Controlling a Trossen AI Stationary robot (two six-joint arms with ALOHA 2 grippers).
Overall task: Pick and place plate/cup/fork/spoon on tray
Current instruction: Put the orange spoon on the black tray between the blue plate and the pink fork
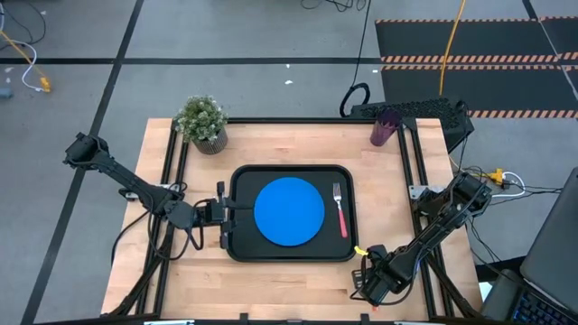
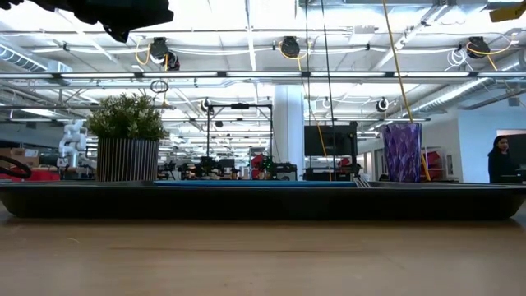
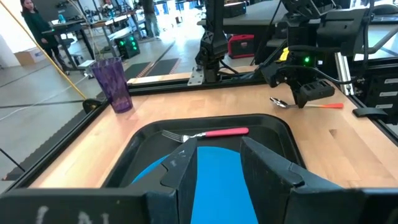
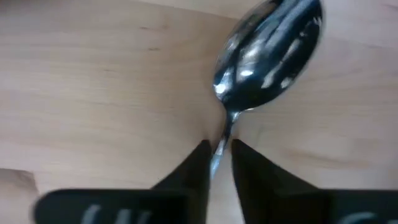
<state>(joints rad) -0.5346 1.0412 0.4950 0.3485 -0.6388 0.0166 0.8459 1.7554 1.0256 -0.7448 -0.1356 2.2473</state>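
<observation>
The black tray (image 1: 237, 248) lies mid-table with the blue plate (image 1: 289, 210) on it. The red-handled fork (image 1: 340, 210) rests on the tray floor to the plate's right. The purple cup (image 1: 386, 127) stands on the table near its far right corner. The spoon (image 3: 278, 102), orange handle (image 3: 326, 106) and silver bowl, lies on the wood to the right of the tray's near right corner. My right gripper (image 1: 368, 271) is closing on it, pointing down. My left gripper (image 1: 224, 211) is open over the tray's left rim, fingers (image 3: 185, 168) pointing toward the plate. My right gripper is closing on the spoon's thin metal neck (image 4: 222, 138), just behind the bowl (image 4: 267, 53), between its two fingertips. The fingers come from above, pointing down, one on each side of the neck. The spoon lies on the table.
A potted green plant (image 1: 202, 122) stands near the table's far left corner. A dark box with cables (image 1: 424, 110) sits beyond the far right edge. Bare wood lies between the tray and the far edge. A person (image 2: 500, 160) stands far off in the room.
</observation>
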